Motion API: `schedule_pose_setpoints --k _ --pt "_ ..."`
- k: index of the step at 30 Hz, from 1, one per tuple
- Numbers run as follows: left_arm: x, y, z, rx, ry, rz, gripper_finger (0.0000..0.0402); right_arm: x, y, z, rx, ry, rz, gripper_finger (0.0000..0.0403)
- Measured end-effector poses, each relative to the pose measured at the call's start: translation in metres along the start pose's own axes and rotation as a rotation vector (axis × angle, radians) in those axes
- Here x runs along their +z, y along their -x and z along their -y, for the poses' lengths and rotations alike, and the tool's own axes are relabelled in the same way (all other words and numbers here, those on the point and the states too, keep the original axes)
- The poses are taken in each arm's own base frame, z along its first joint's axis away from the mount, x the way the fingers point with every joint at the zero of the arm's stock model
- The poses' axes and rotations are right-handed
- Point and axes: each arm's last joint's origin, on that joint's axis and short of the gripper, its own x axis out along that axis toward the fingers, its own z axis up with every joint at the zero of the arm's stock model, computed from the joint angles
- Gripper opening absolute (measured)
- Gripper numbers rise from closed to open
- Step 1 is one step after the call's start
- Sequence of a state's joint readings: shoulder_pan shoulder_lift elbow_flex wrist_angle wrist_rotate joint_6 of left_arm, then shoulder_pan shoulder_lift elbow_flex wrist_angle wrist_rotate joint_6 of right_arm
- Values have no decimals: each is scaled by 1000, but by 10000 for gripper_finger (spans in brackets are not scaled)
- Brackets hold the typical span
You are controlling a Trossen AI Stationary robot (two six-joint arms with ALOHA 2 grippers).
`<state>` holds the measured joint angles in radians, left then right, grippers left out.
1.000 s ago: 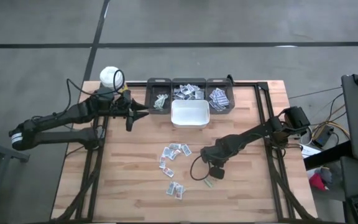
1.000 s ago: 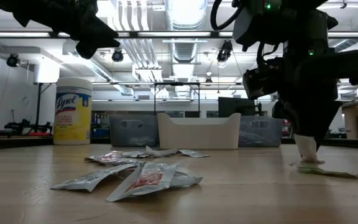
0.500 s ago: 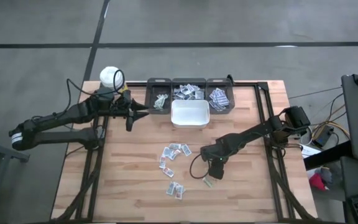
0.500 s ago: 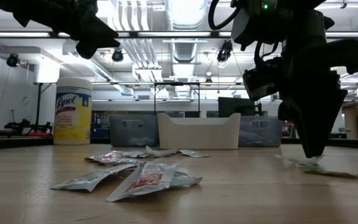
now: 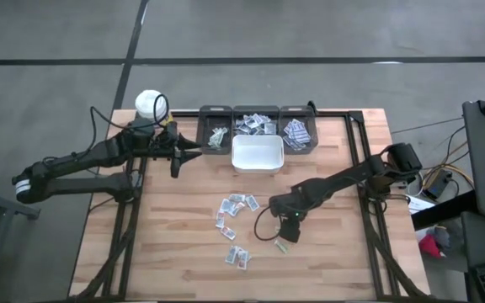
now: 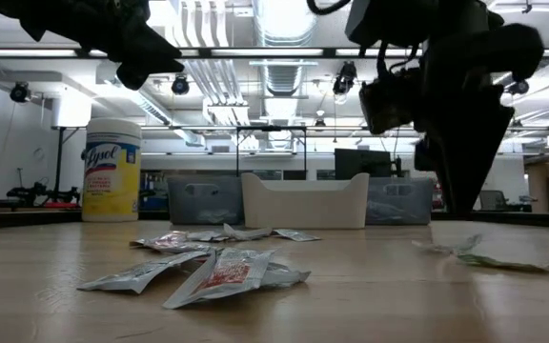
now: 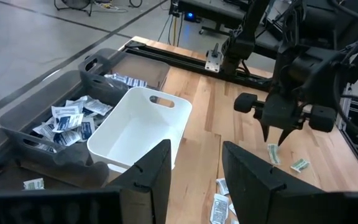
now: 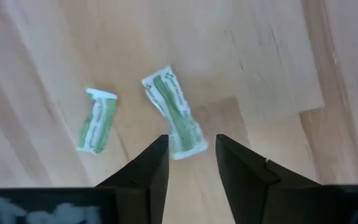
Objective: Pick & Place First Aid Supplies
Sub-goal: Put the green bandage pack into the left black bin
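Bright, even light falls from ceiling strips (image 6: 284,52) in the low view's upper half. Arms there are backlit silhouettes. The right wrist view is softly blurred.

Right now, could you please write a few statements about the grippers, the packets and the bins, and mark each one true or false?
1. The right gripper is open above a green-printed packet lying on the table. True.
2. The right gripper holds a packet. False: both green packets, including the second, lie flat on the wood.
3. The white bin is empty. True.
4. The left gripper hovers over the loose packets in the middle of the table. False: it sits near the back edge, beside the grey bins.
5. The grey bins are all empty. False: each holds packets.
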<state>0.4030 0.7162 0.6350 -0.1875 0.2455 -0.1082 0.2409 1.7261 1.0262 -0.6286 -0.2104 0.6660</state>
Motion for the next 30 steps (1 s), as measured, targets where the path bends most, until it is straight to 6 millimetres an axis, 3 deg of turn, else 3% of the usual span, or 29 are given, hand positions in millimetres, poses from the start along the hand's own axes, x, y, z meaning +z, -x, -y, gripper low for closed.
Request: schedule_pose_setpoints --k 6,12,30 --pt "0 0 0 1 -2 -3 138 -4 11 -1 2 73 2 120" --pt "-1 -1 0 1 -2 -9 138 -10 17 3 -24 -29 -31 125" --pt "-2 -3 -1 1 -6 -14 138 -4 -1 3 -12 -167 -13 189"
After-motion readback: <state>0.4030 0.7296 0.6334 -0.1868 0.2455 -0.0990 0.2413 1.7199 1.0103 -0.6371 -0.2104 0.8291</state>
